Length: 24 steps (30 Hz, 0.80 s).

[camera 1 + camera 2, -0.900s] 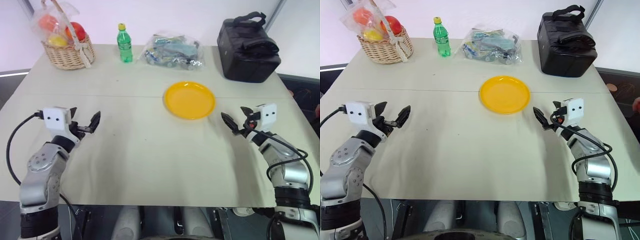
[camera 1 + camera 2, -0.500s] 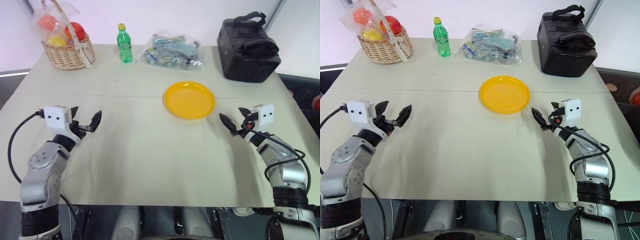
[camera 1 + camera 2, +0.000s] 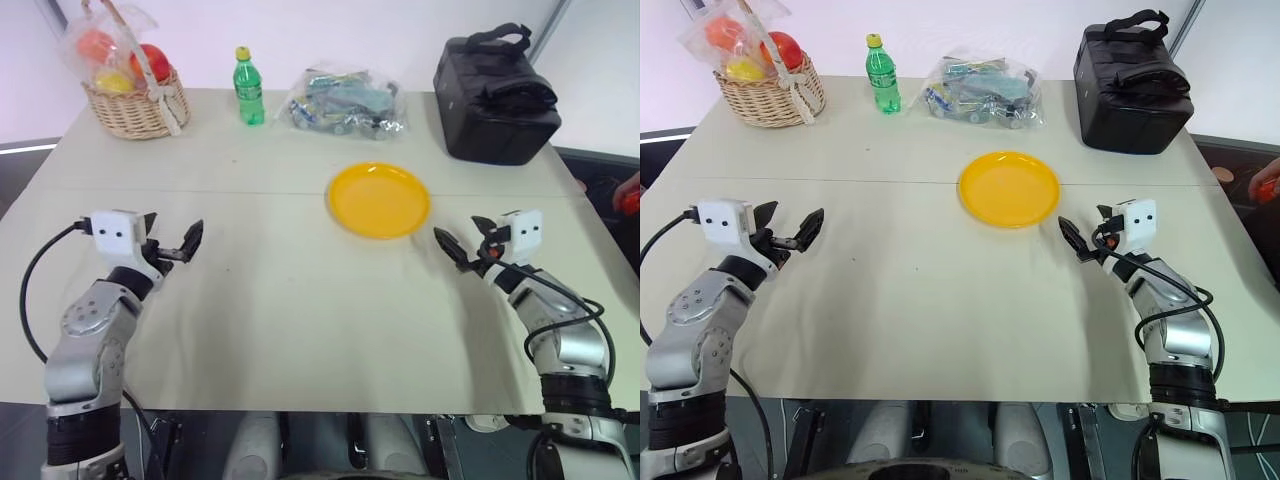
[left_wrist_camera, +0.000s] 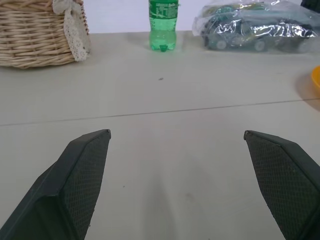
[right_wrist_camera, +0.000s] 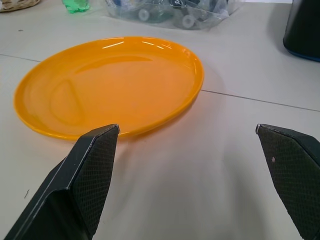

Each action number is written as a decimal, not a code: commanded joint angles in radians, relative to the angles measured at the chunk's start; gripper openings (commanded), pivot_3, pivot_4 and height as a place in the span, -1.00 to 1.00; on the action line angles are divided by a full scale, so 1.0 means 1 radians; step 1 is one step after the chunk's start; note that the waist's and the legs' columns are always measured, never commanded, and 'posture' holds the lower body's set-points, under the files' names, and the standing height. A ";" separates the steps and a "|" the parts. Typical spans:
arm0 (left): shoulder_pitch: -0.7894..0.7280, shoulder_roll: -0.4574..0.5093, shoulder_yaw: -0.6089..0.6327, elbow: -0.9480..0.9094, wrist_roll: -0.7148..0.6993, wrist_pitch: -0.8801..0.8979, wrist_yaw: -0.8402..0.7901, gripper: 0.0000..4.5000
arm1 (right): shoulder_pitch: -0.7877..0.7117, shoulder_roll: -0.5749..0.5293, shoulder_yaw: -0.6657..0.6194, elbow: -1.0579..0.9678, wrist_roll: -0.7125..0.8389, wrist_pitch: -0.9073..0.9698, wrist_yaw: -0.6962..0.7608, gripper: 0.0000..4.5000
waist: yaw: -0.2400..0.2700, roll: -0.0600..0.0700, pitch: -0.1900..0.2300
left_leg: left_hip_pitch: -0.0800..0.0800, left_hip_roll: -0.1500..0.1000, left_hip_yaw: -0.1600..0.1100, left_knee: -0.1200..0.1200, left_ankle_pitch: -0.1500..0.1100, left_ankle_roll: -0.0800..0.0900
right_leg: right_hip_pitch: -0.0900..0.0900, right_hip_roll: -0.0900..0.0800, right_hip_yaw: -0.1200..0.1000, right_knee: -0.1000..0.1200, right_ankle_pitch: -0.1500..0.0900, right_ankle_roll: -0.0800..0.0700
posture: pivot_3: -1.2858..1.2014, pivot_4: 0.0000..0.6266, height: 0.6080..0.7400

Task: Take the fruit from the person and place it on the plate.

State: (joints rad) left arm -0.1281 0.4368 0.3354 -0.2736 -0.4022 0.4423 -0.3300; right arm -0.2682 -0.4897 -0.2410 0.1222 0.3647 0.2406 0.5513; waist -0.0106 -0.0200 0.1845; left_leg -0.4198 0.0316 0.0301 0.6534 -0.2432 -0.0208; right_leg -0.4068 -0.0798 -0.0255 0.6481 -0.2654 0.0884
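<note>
While the fruit (image 3: 1264, 187) sits in the person's hand (image 3: 1268, 180) at the table's far right edge, both grippers, left (image 3: 170, 244) and right (image 3: 462, 244), hover wide open and empty; the plate (image 3: 380, 200) is bare, so handover and placing remain.

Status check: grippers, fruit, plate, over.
Left gripper and right gripper open, empty. Fruit at far right edge, in the person's hand. Plate bare, nothing in the way.
</note>
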 commanded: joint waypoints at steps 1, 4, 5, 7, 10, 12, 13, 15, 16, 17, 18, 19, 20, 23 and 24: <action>-0.015 0.002 0.006 -0.014 0.001 -0.025 0.000 0.99 | -0.023 -0.005 -0.001 -0.014 -0.003 -0.020 0.013 1.00 | 0.000 0.000 0.000 | 0.000 0.000 0.000 0.000 0.000 0.000 | 0.000 0.000 0.000 0.000 0.000 0.000 | 0.03 -0.52 1.00; -0.015 0.001 0.006 -0.015 0.002 -0.024 0.000 0.99 | -0.035 -0.010 0.003 0.000 -0.010 -0.024 0.021 1.00 | 0.000 0.000 0.000 | 0.000 0.000 0.000 0.000 0.000 0.000 | 0.000 0.000 0.000 0.000 0.000 0.000 | 0.03 -0.52 1.00; -0.015 0.001 0.006 -0.015 0.002 -0.024 0.000 0.99 | -0.038 -0.010 0.001 0.003 -0.011 -0.024 0.021 1.00 | 0.000 0.000 0.000 | 0.000 0.000 0.000 0.000 0.000 0.000 | 0.000 0.000 0.000 0.000 0.000 0.000 | 0.03 -0.52 1.00; -0.014 0.000 0.007 -0.016 0.002 -0.024 0.001 0.99 | -0.041 -0.009 0.001 0.006 -0.013 -0.025 0.023 1.00 | 0.000 0.000 0.000 | 0.000 0.000 0.000 0.000 0.000 0.000 | 0.000 0.000 0.000 0.000 0.000 0.000 | 0.03 -0.52 1.00; -0.013 -0.001 0.007 -0.017 0.003 -0.025 0.003 0.99 | -0.042 -0.005 0.004 0.003 -0.014 -0.024 0.024 1.00 | 0.000 0.000 0.000 | 0.000 0.000 0.000 0.000 0.000 0.000 | 0.000 0.000 0.000 0.000 0.000 0.000 | 0.03 -0.52 1.00; -0.012 -0.001 0.007 -0.018 0.002 -0.025 0.004 0.99 | -0.041 -0.003 0.004 0.001 -0.014 -0.023 0.023 1.00 | 0.000 0.000 0.000 | 0.000 0.000 0.000 0.000 0.000 0.000 | 0.000 0.000 0.000 0.000 0.000 0.000 | 0.03 -0.52 1.00; -0.011 -0.001 0.008 -0.019 0.002 -0.025 0.004 0.99 | -0.042 -0.003 0.004 0.001 -0.014 -0.022 0.023 1.00 | 0.000 0.000 0.000 | 0.000 0.000 0.000 0.000 0.000 0.000 | 0.000 0.000 0.000 0.000 0.000 0.000 | 0.03 -0.52 1.00; -0.010 0.000 0.009 -0.017 0.002 -0.026 0.004 0.99 | -0.043 -0.004 0.005 0.003 -0.014 -0.023 0.024 1.00 | 0.000 0.000 0.000 | 0.000 0.000 0.000 0.000 0.000 0.000 | 0.000 0.000 0.000 0.000 0.000 0.000 | 0.03 -0.52 1.00; -0.010 0.001 0.010 -0.017 0.003 -0.027 0.004 0.99 | -0.043 -0.004 0.005 0.004 -0.014 -0.023 0.024 1.00 | 0.000 0.000 0.000 | 0.000 0.000 0.000 0.000 0.000 0.000 | 0.000 0.000 0.000 0.000 0.000 0.000 | 0.03 -0.52 1.00; -0.009 0.001 0.010 -0.016 0.003 -0.028 0.003 0.99 | -0.043 -0.004 0.006 0.003 -0.014 -0.024 0.023 1.00 | 0.000 0.000 0.000 | 0.000 0.000 0.000 0.000 0.000 0.000 | 0.000 0.000 0.000 0.000 0.000 0.000 | 0.03 -0.52 1.00; -0.009 0.002 0.010 -0.016 0.004 -0.028 0.003 0.99 | -0.044 -0.004 0.006 0.003 -0.014 -0.024 0.023 1.00 | 0.000 0.000 0.000 | 0.000 0.000 0.000 0.000 0.000 0.000 | 0.000 0.000 0.000 0.000 0.000 0.000 | 0.03 -0.52 1.00; -0.010 0.002 0.009 -0.016 0.004 -0.029 0.002 0.99 | -0.045 -0.004 0.006 0.002 -0.014 -0.023 0.022 1.00 | 0.000 0.000 0.000 | 0.000 0.000 0.000 0.000 0.000 0.000 | 0.000 0.000 0.000 0.000 0.000 0.000 | 0.03 -0.52 1.00; -0.011 0.002 0.008 -0.015 0.005 -0.029 0.002 0.99 | -0.046 -0.004 0.006 0.002 -0.014 -0.023 0.021 1.00 | 0.000 0.000 0.000 | 0.000 0.000 0.000 0.000 0.000 0.000 | 0.000 0.000 0.000 0.000 0.000 0.000 | 0.03 -0.52 1.00; -0.012 0.002 0.006 -0.016 0.005 -0.030 0.002 0.99 | -0.045 -0.004 0.006 -0.001 -0.013 -0.023 0.020 1.00 | 0.000 0.000 0.000 | 0.000 0.000 0.000 0.000 0.000 0.000 | 0.000 0.000 0.000 0.000 0.000 0.000 | 0.03 -0.52 1.00; -0.012 0.002 0.006 -0.016 0.005 -0.029 0.002 0.99 | -0.045 -0.004 0.006 -0.002 -0.013 -0.022 0.020 1.00 | 0.000 0.000 0.000 | 0.000 0.000 0.000 0.000 0.000 0.000 | 0.000 0.000 0.000 0.000 0.000 0.000 | 0.03 -0.52 1.00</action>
State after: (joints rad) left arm -0.1322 0.4326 0.3326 -0.2733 -0.4017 0.4414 -0.3262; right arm -0.2959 -0.4891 -0.2228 0.1416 0.3528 0.2363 0.5739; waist -0.0107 -0.0201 0.1845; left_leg -0.4197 0.0316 0.0301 0.6534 -0.2432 -0.0208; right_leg -0.4068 -0.0799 -0.0255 0.6481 -0.2654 0.0884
